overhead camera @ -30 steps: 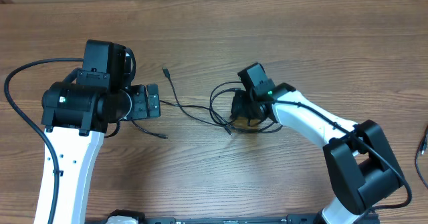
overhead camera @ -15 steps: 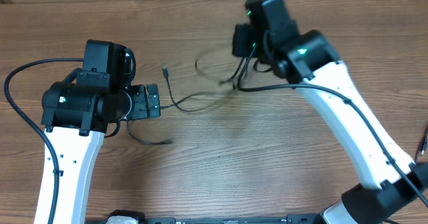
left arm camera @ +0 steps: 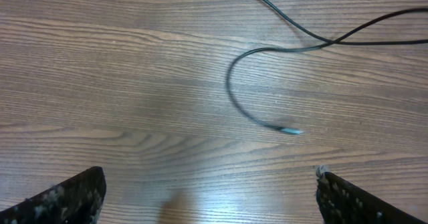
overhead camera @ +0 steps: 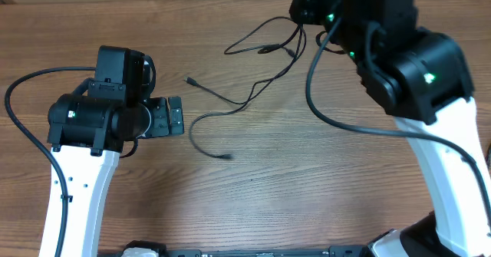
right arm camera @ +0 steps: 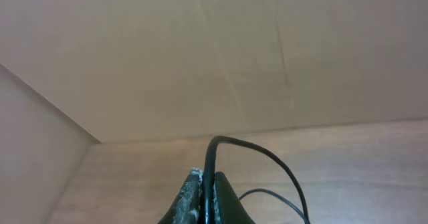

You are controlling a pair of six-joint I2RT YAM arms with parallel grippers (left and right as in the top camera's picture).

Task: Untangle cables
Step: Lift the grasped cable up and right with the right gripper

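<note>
Wood-grain counter (overhead camera: 253,203) fills your overhead view from edge to edge. Your left end effector (overhead camera: 175,117) sits at the left, pointing right, with its jaws spread wide and nothing between them. Your right end effector (overhead camera: 304,11) is raised at the far edge, right of centre, and you cannot see its tips clearly under the dark housing. The cables (overhead camera: 249,100) hang from it and trail down to the left. One cord loops out near the far edge, while another runs across the counter to a small plug (overhead camera: 189,80) lying just beyond your left end effector. A third cord curves round on the near side and finishes in a free end (overhead camera: 227,158) near the middle of the counter.

From the left wrist you see both speckled fingertips (left arm camera: 67,197) at the bottom corners, far apart, with bare wood between them. A thin cord bends in an open hook ahead of them and ends in a silver tip (left arm camera: 289,130) lying on the wood, clear of both fingertips. One more cord crosses it at the upper right.

From the right wrist you look out at a plain beige wall (right arm camera: 200,50) above the far edge of the counter. Your right end effector is clenched, its pads pressed together on a black cord that rises between them and arcs over to the right. A second, thinner cord shows below that arc.
</note>
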